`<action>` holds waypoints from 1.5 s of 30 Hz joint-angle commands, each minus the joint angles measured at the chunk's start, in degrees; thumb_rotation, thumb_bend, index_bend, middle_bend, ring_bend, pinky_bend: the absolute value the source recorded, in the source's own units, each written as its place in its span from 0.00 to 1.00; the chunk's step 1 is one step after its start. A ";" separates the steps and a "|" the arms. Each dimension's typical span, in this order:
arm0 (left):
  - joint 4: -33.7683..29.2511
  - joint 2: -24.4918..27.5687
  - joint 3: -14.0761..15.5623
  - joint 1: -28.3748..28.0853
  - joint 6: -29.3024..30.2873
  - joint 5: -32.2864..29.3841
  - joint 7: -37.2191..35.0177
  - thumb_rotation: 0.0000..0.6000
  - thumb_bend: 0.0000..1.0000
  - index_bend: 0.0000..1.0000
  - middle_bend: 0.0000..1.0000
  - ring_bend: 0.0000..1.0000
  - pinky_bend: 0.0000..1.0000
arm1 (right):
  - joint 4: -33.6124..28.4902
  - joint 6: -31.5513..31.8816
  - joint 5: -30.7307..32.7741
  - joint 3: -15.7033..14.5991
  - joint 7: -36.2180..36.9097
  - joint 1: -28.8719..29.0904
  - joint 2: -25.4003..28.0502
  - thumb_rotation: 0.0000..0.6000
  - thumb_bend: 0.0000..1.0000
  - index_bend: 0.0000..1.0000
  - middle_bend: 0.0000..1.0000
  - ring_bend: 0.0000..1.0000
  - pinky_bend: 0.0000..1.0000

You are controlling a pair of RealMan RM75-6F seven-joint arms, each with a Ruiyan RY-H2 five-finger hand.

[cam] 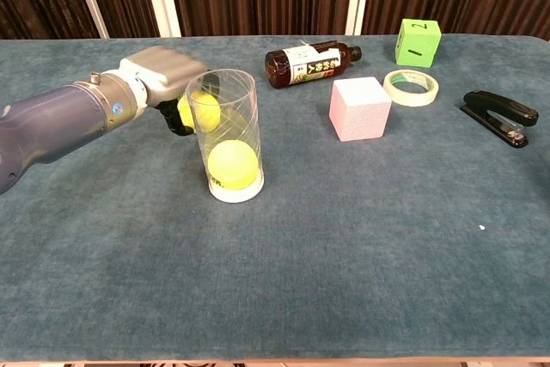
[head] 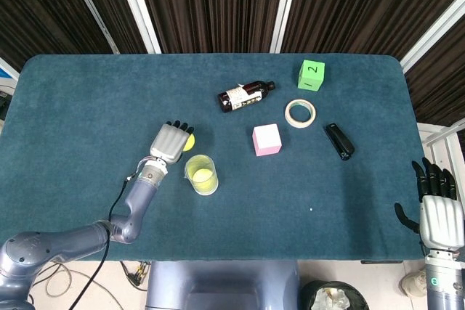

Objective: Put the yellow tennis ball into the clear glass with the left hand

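The yellow tennis ball (head: 189,143) (cam: 183,113) lies on the blue table just behind the clear glass (head: 211,161) (cam: 232,83). The glass stands upright and holds another yellow ball (head: 203,176) (cam: 233,165). My left hand (head: 171,141) (cam: 160,73) sits low over the tennis ball from the left, fingers draped over its top and thumb down beside it; the ball peeks out past the fingertips. The fingers are not closed round it. My right hand (head: 437,215) hangs off the table's right front corner, fingers straight and apart, holding nothing.
A brown bottle (head: 245,95) (cam: 311,63) lies behind the glass. To the right are a pink cube (head: 267,139) (cam: 360,107), a tape roll (head: 300,113) (cam: 411,86), a black stapler (head: 338,141) (cam: 499,115) and a green cube (head: 311,75) (cam: 418,42).
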 commanded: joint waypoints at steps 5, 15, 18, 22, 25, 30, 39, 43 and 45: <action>-0.72 0.28 -0.17 0.30 0.16 -2.66 4.01 1.00 0.30 0.36 0.40 0.35 0.52 | -0.16 -0.04 0.03 0.00 0.13 -0.04 0.14 1.00 0.35 0.09 0.00 0.00 0.00; 0.27 -0.05 0.09 0.65 1.00 -2.37 5.19 1.00 0.36 0.41 0.48 0.44 0.63 | -0.32 -0.08 0.24 0.04 0.05 -0.11 0.22 1.00 0.35 0.09 0.00 0.00 0.00; 1.00 -0.20 0.06 0.99 2.16 -0.07 3.36 1.00 0.38 0.42 0.50 0.46 0.66 | -0.37 -0.20 0.16 -0.04 0.13 -0.08 0.21 1.00 0.35 0.09 0.00 0.00 0.00; 0.50 0.61 -0.27 1.42 3.38 2.48 1.02 1.00 0.38 0.43 0.51 0.48 0.68 | -0.44 -0.20 0.23 -0.02 0.35 -0.13 0.29 1.00 0.35 0.09 0.00 0.00 0.00; -0.51 1.51 -0.53 1.68 3.79 3.44 0.00 1.00 0.38 0.44 0.51 0.48 0.68 | -0.51 -0.16 0.22 -0.01 0.37 -0.15 0.33 1.00 0.35 0.09 0.00 0.00 0.00; -4.09 4.63 -0.95 2.32 5.78 6.14 -1.75 1.00 0.38 0.44 0.51 0.48 0.68 | -0.62 0.01 0.17 0.03 0.39 -0.21 0.33 1.00 0.35 0.09 0.00 0.00 0.00; -30.49 23.35 -4.57 5.63 14.38 14.80 -5.56 1.00 0.38 0.44 0.51 0.48 0.68 | -0.61 -0.26 0.18 -0.15 -0.23 -0.08 -0.16 1.00 0.35 0.09 0.00 0.00 0.00; -39.02 29.10 -4.81 7.00 16.64 16.95 -3.72 1.00 0.38 0.44 0.51 0.48 0.68 | -0.70 -0.18 0.10 -0.15 -0.26 -0.08 -0.25 1.00 0.35 0.09 0.00 0.00 0.00; -43.03 31.49 -4.52 7.56 16.79 17.64 -3.13 1.00 0.38 0.44 0.51 0.48 0.68 | -0.74 -0.19 0.01 -0.17 -0.26 -0.04 -0.33 1.00 0.35 0.09 0.00 0.00 0.00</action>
